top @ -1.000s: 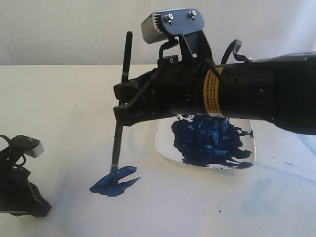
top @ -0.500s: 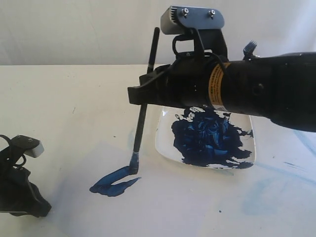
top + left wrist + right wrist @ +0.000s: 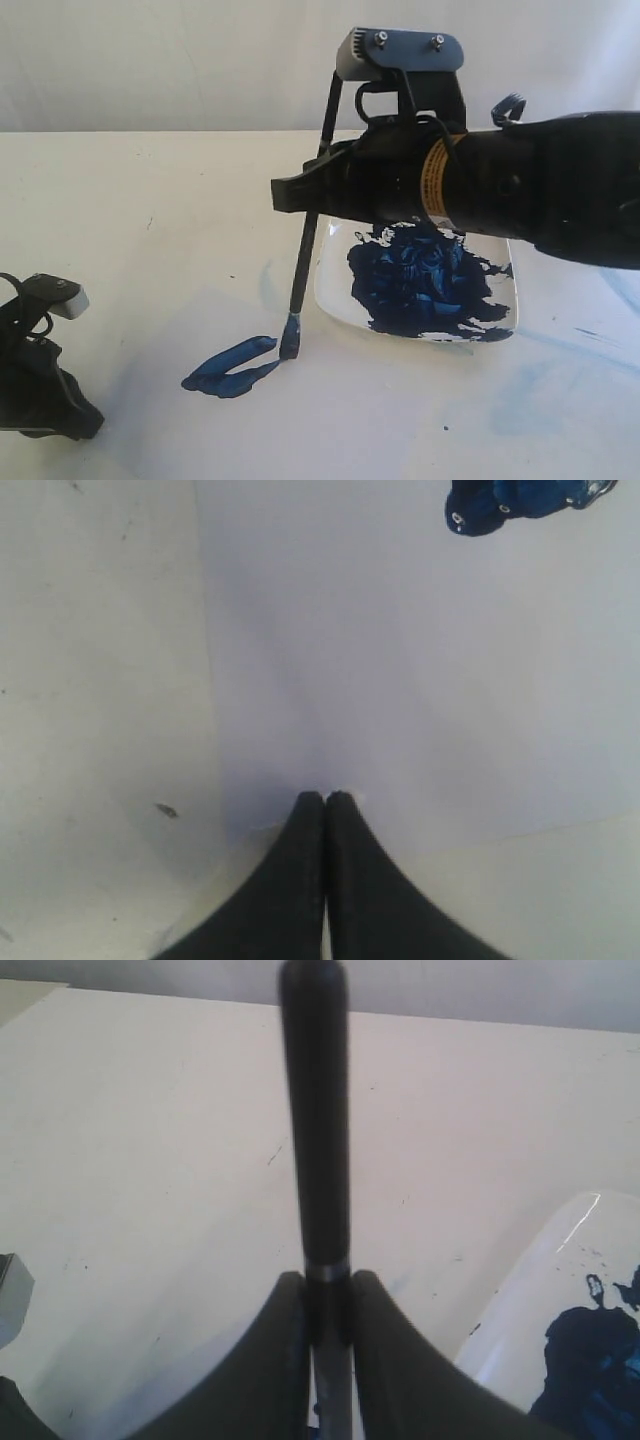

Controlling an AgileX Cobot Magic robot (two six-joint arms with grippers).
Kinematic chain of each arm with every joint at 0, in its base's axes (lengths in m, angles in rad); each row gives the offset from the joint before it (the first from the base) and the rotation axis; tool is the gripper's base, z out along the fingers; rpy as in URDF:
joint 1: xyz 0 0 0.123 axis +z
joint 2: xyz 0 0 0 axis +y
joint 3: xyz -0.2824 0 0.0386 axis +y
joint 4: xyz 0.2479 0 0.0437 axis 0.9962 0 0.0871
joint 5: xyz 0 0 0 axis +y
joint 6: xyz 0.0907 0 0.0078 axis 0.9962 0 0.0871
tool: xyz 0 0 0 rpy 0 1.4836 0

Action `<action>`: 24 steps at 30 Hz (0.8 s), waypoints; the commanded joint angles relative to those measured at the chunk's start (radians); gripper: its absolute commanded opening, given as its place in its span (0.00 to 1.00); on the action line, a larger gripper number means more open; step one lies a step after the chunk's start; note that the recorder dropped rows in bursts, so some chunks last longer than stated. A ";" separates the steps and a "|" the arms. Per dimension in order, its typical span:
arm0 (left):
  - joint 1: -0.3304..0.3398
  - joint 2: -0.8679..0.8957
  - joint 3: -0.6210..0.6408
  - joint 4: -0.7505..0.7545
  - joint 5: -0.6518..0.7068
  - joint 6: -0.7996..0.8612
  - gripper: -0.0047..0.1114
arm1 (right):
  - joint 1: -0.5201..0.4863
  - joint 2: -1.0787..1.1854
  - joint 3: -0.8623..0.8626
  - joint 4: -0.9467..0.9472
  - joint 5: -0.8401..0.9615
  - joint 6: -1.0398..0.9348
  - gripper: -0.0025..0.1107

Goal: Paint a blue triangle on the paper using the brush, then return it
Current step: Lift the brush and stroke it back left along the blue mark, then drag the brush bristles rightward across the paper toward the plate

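Observation:
My right gripper is shut on the black handle of the brush, which stands nearly upright, leaning slightly. Its blue-loaded tip touches the paper at the right end of the blue triangle, a narrow dark blue wedge. In the right wrist view the brush runs up between the two fingers, gripper clamped on it. My left gripper is shut and empty, resting at the paper's edge; part of the blue triangle shows beyond it. In the exterior view the left arm sits low at the left.
A white square plate holding a big dark blue paint blob stands just right of the brush tip, under my right arm. Faint light-blue smears mark the table at the right. The plate rim also shows in the right wrist view.
My right gripper has carried the brush rightward, dragging the tip from the wedge's left part to its right end. The left arm has stayed still.

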 commanded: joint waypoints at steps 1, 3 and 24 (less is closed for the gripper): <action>-0.009 0.004 0.008 -0.008 0.028 0.003 0.04 | 0.002 0.042 -0.018 -0.001 -0.083 -0.055 0.02; -0.009 0.004 0.008 -0.008 0.030 0.003 0.04 | 0.002 0.057 -0.036 0.020 -0.098 -0.089 0.02; -0.009 0.004 0.008 -0.008 0.046 0.003 0.04 | 0.002 0.101 -0.094 0.022 -0.088 -0.161 0.02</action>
